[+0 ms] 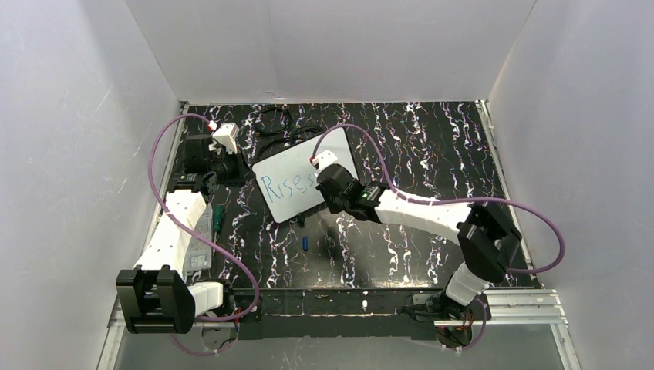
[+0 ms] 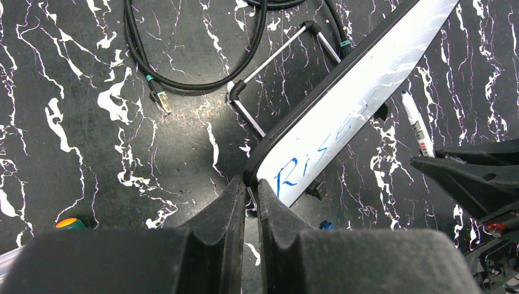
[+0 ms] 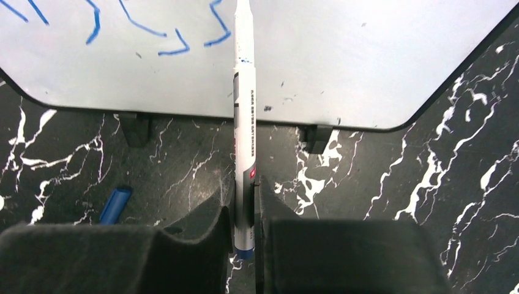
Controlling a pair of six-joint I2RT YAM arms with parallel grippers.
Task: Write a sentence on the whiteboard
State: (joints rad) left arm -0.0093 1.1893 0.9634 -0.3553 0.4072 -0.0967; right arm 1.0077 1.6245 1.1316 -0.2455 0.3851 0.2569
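Observation:
The whiteboard (image 1: 297,179) stands tilted on a small stand at the table's middle back. Blue lettering (image 1: 281,186) reading roughly "Rises" runs across its left half, and also shows in the left wrist view (image 2: 318,144) and the right wrist view (image 3: 153,30). My left gripper (image 2: 251,184) is shut on the board's left corner (image 1: 248,171). My right gripper (image 3: 245,196) is shut on a white marker (image 3: 244,104) that points at the board (image 3: 367,55) just right of the last letter. The marker's tip runs out of the frame's top. The right gripper sits at the board's right lower edge (image 1: 320,191).
A blue marker cap (image 1: 306,243) lies on the black marbled table in front of the board (image 3: 115,204). Black cables (image 1: 281,127) and the board's metal stand (image 2: 275,67) lie behind it. A green object (image 1: 218,218) lies by my left arm. White walls close in three sides.

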